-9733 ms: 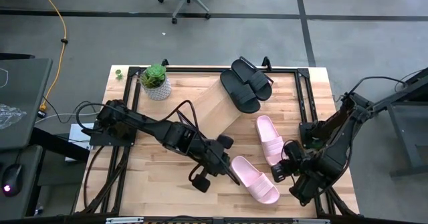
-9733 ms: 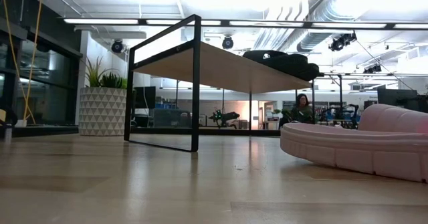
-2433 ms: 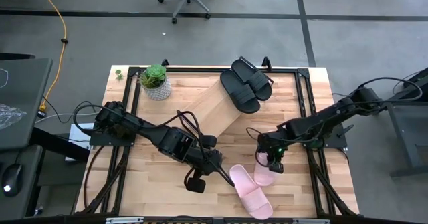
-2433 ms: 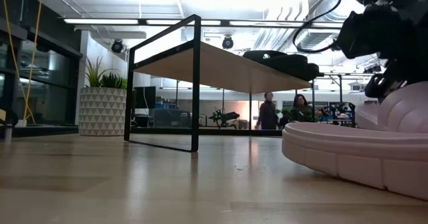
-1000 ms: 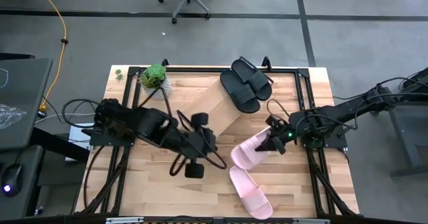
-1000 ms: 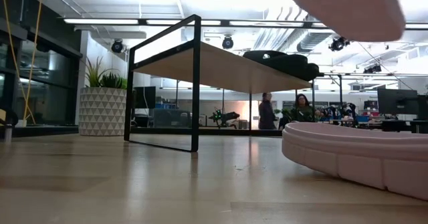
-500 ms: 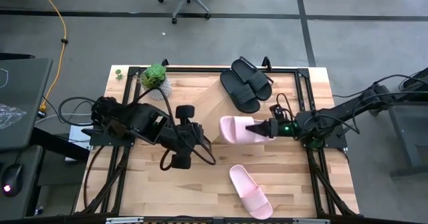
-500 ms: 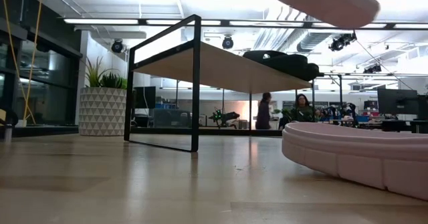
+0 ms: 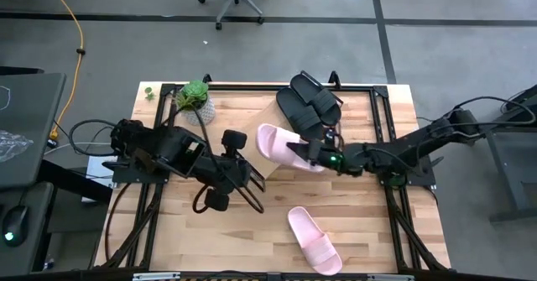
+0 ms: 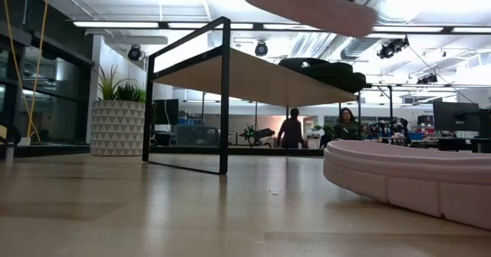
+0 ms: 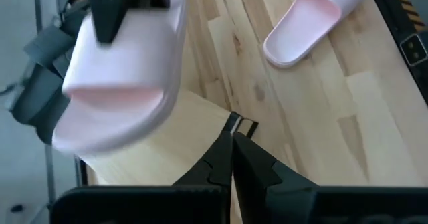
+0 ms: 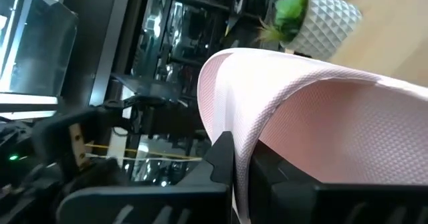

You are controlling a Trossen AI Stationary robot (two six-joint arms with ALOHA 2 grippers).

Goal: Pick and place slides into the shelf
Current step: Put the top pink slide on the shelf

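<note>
My right gripper (image 9: pixel 295 149) is shut on a pale pink slide (image 9: pixel 275 143) and holds it in the air over the slanted wooden shelf (image 9: pixel 252 151). The low view shows this slide (image 10: pixel 307 4) high above the shelf board (image 10: pixel 253 73). Two black slides (image 9: pixel 312 106) lie on the shelf's far right end. The second pink slide (image 9: pixel 315 239) rests sole down on the table near the front edge. My left gripper (image 9: pixel 253 175) is shut and empty, high beside the shelf's near left corner (image 11: pixel 241 125). My right gripper pinches the pink slide's wide strap at its open edge (image 12: pixel 231 127), with one finger under the strap and one on top of it. The fingers come level from the table's right side. The slide is lifted clear above the shelf, toe toward the table's left.
A potted plant (image 9: pixel 195 101) stands at the table's far left corner behind the shelf. Black frame rails (image 9: pixel 382 130) run along the table's sides. Bare wood lies between the shelf and the pink slide at the front. A person (image 10: pixel 291 130) walks in the room beyond.
My right gripper has carried the pink slide up and toward the table's far left, from beside the shelf to above its board, turning the slide's toe leftward. My left arm has drawn back toward the table's left edge, its fingers staying shut.
</note>
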